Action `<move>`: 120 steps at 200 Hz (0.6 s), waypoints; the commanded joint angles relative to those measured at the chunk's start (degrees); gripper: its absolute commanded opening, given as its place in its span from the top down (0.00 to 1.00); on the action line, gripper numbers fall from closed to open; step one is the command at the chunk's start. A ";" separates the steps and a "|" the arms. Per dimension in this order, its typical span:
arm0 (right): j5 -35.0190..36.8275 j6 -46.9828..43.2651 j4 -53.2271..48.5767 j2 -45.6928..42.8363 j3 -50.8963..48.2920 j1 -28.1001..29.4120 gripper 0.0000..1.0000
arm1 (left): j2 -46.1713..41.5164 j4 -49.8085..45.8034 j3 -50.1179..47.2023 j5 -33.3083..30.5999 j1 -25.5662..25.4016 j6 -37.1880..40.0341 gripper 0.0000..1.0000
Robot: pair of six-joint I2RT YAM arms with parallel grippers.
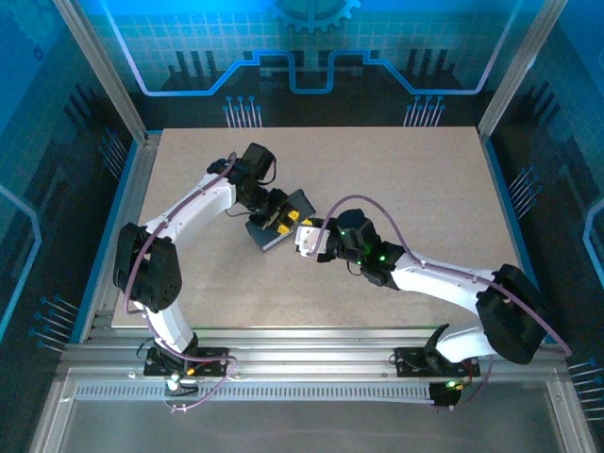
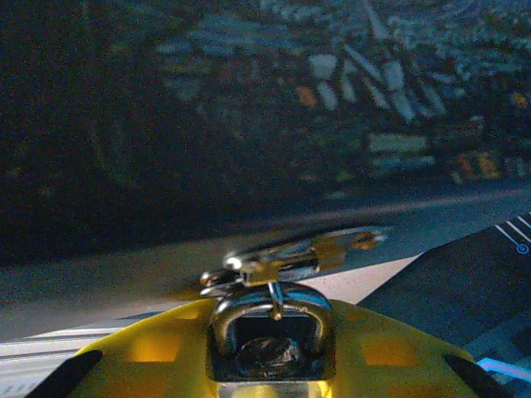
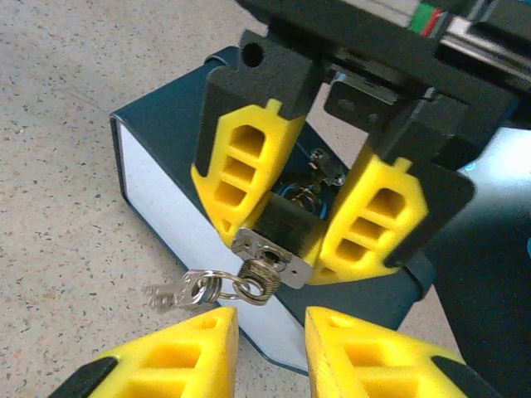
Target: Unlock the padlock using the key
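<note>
Currently: 1 padlock, clamped in left hand, close by blue tin on desk. 1 key seated in keyhole, ring dangling. Right hand just below key, narrowly parted, empty.

Robotics lab test cell. A speckled tabletop sits inside a frame of aluminium posts, walled by blue-lit panels printed with circuit traces and a gear emblem. The left arm and the right arm are bolted to a slotted aluminium rail along the near edge. Purple cables loop along both.
</note>
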 commanded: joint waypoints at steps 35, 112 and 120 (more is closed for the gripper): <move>0.81 -0.97 2.34 2.63 1.99 1.33 0.74 | -0.23 0.76 1.96 2.32 -0.32 0.05 1.00; 3.72 -1.08 4.29 4.79 3.22 2.31 0.77 | -0.05 0.80 2.04 2.32 -0.25 -0.05 1.00; 3.95 -0.76 4.37 4.68 3.38 2.40 0.78 | -0.09 0.88 2.00 2.27 -0.28 -0.06 1.00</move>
